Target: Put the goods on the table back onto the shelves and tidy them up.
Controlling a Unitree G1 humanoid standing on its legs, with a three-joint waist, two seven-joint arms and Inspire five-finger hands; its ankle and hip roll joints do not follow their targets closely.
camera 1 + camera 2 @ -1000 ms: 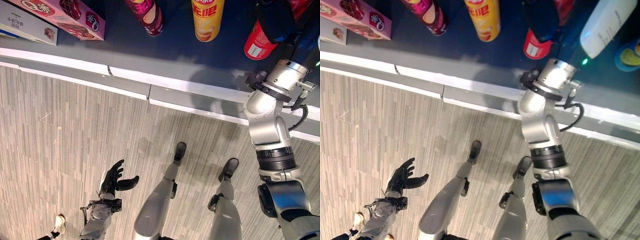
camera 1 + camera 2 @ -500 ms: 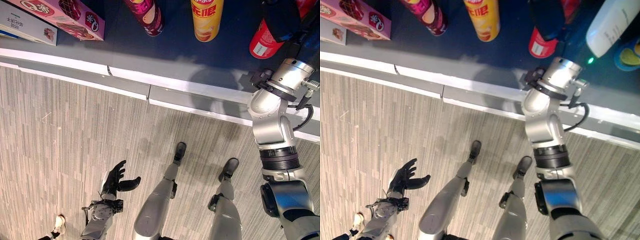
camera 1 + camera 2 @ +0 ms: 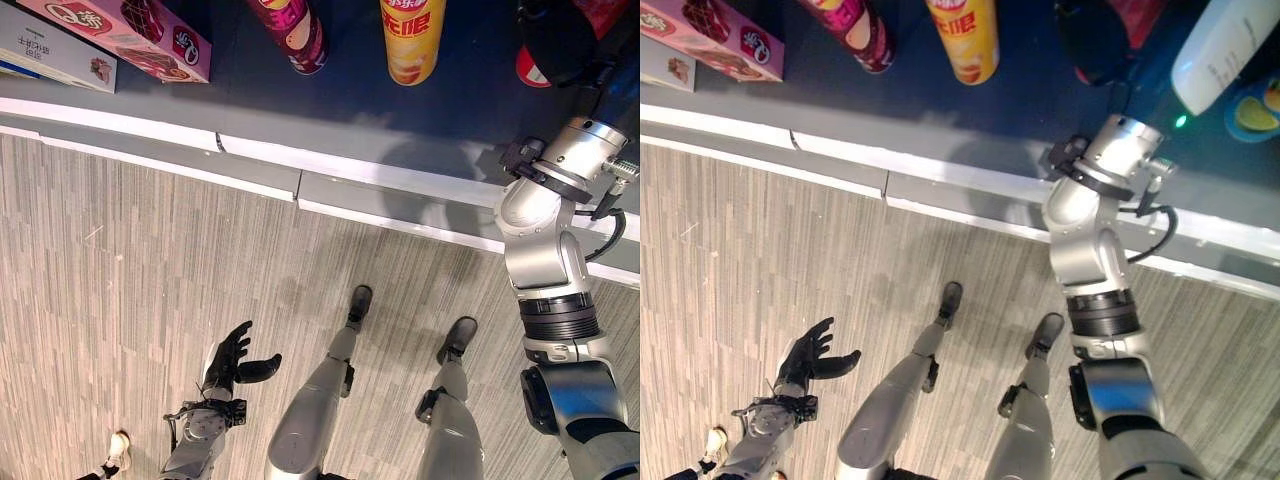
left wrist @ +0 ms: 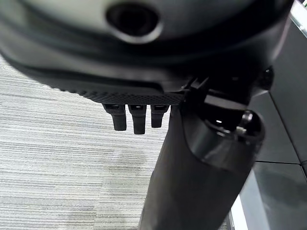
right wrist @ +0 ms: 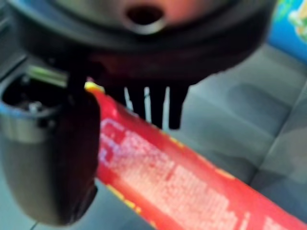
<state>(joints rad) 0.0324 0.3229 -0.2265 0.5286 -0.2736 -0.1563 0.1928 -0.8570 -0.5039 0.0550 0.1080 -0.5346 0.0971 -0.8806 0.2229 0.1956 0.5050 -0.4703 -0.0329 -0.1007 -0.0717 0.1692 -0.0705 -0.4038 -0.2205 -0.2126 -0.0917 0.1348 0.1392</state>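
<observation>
The right hand [image 5: 144, 72] is opening its fingers and thumb round a red canister [image 5: 182, 177] above the dark table [image 3: 350, 100], off to the right of the yellow canister [image 3: 412, 35] and the maroon one [image 3: 295, 30]. From where I stand the risk is plain — the grip sits at one end, so the long free end could swing, slip out or clip the white bottle [image 3: 1230, 45] beside it. The canister's long axis runs slantwise away from the palm, the free end pointing outward and down. The left hand [image 3: 232, 358] hangs low over the floor, fingers relaxed, holding nothing.
</observation>
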